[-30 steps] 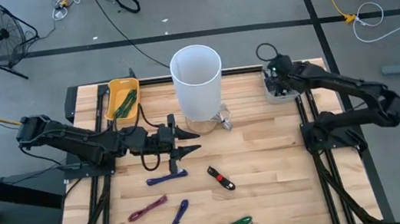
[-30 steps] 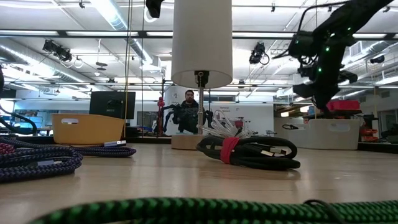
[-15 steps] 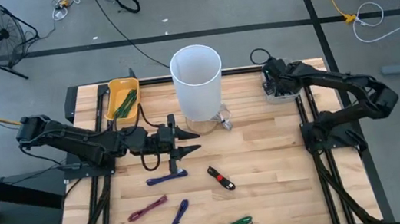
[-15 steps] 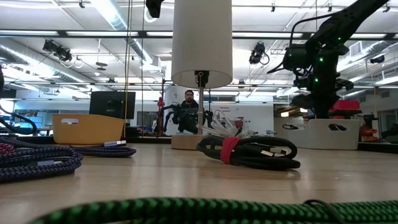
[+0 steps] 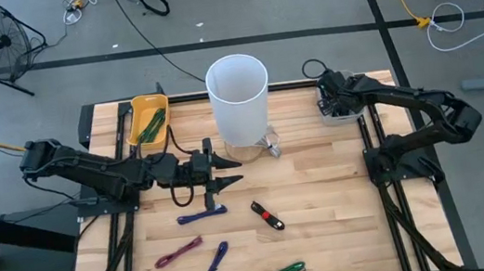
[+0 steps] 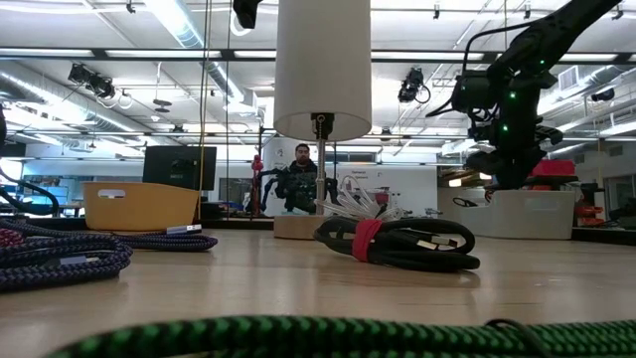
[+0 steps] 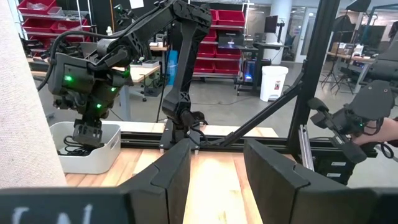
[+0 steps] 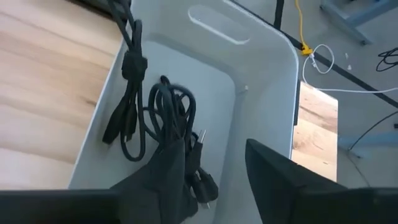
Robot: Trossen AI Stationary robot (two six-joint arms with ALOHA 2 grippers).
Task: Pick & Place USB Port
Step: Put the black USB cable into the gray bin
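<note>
White plastic bin (image 8: pixel 261 99) at the wooden surface's (image 5: pixel 324 190) far right corner holds bundled black cables (image 8: pixel 165 134); my right jaws (image 8: pixel 217 171) hang spread just above them, gripping nothing. Well away from the bin, beside the tall white cylinder (image 5: pixel 239 98), my left jaws (image 5: pixel 228 168) wait, parted and empty.

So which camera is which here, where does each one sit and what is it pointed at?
High: overhead, straight down on the table; both arms show, left gripper at centre, right gripper over the white bin.
Low: table height, looking level past the black cable bundle; the right arm hangs above.
Left wrist: past its open fingers, toward the right arm at the bin.
Right wrist: down into the bin, open fingers over black cables.
Shared: white bin, black bundle.
</note>
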